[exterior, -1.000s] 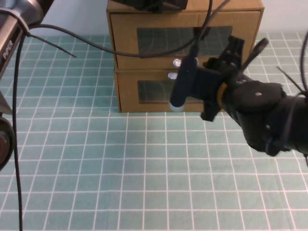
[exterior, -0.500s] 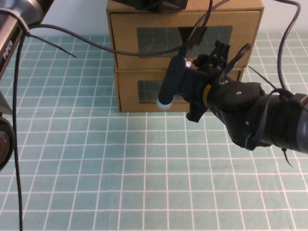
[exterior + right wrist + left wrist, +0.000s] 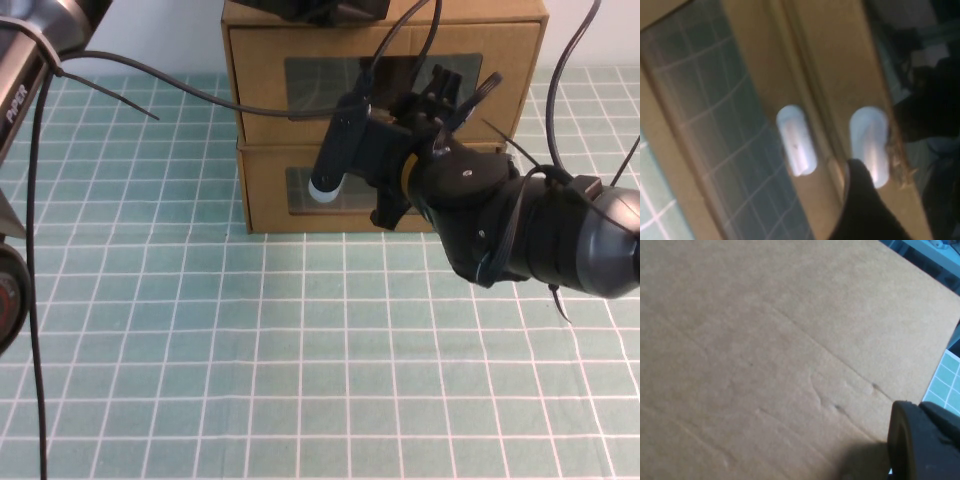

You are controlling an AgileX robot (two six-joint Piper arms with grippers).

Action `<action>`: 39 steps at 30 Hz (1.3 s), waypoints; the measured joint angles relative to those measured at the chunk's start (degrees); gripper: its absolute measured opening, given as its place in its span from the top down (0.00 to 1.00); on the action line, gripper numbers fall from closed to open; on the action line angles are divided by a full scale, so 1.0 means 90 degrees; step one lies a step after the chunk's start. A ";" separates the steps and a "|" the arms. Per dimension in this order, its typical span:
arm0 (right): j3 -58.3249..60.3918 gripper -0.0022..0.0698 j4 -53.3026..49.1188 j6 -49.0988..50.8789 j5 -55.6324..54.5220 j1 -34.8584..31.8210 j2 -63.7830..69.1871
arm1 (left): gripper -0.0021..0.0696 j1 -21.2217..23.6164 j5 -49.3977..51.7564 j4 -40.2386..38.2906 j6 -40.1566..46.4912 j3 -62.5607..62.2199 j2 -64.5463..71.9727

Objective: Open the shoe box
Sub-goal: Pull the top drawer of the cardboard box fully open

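two cardboard shoe boxes stand stacked at the middle of the table's (image 3: 200, 350) far edge, the upper shoe box (image 3: 260, 60) squarely on the lower shoe box (image 3: 265, 190). each front has a dark window, and both fronts look flush with their shells. the table wears a green mat ruled with a white grid.

the right gripper (image 3: 445, 85) hangs just in front of the boxes, right of their middle, pointing at the fronts about where the upper box meets the lower one. we cannot tell whether it is spread or pressed together, nor whether it touches the cardboard. a dark cylinder with a pale tip (image 3: 335, 150), fixed to the right wrist, hides part of the lower window.

from the right wrist we see two white oval pull tabs, one tab (image 3: 796, 140) beside a window and the other tab (image 3: 869, 145) beyond the seam between the boxes. a dark part of the gripper overlaps the second tab's edge.

the left gripper (image 3: 922, 440) sits at the top of the upper box, close over its plain cardboard lid. we cannot tell whether it is spread or pressed together. a black cable (image 3: 150, 75) runs from the table's far left corner towards the boxes.
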 joint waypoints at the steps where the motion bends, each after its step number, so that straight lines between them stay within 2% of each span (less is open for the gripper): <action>1: -0.0029 0.50 0.0000 0.0000 -0.0012 0.0000 0.0012 | 0.98 0.0000 0.0000 0.0000 0.0000 0.0000 0.0000; 14: -0.0747 0.50 -0.0026 0.0000 -0.0003 0.0000 0.0790 | 0.98 0.0011 -0.0014 0.0014 0.0020 0.0000 0.0000; 16: -0.0935 0.57 -0.0051 -0.0091 0.0220 0.0030 0.0951 | 0.98 0.0015 -0.0025 0.0014 0.0020 0.0000 0.0000; 18: -0.1062 0.75 -0.0047 -0.0123 0.0461 0.0084 0.1017 | 0.98 0.0015 -0.0029 0.0027 0.0020 0.0000 0.0000; 19: -0.1081 0.79 -0.0064 -0.0153 0.0476 0.0084 0.1045 | 0.98 0.0025 -0.0040 0.0027 0.0020 0.0000 0.0000; 28: -0.1127 0.79 0.0211 -0.0275 0.0813 0.0242 0.1059 | 0.98 0.0025 -0.0015 0.0068 0.0020 0.0000 0.0000; 30: -0.1150 0.85 0.0297 -0.0335 0.1023 0.0333 0.1068 | 0.98 0.0025 0.0013 0.0080 0.0020 0.0000 0.0000; 39: -0.0605 0.86 0.0136 -0.0178 0.1453 0.0581 0.0846 | 0.98 0.0025 0.0233 0.0007 0.0020 -0.0016 0.0014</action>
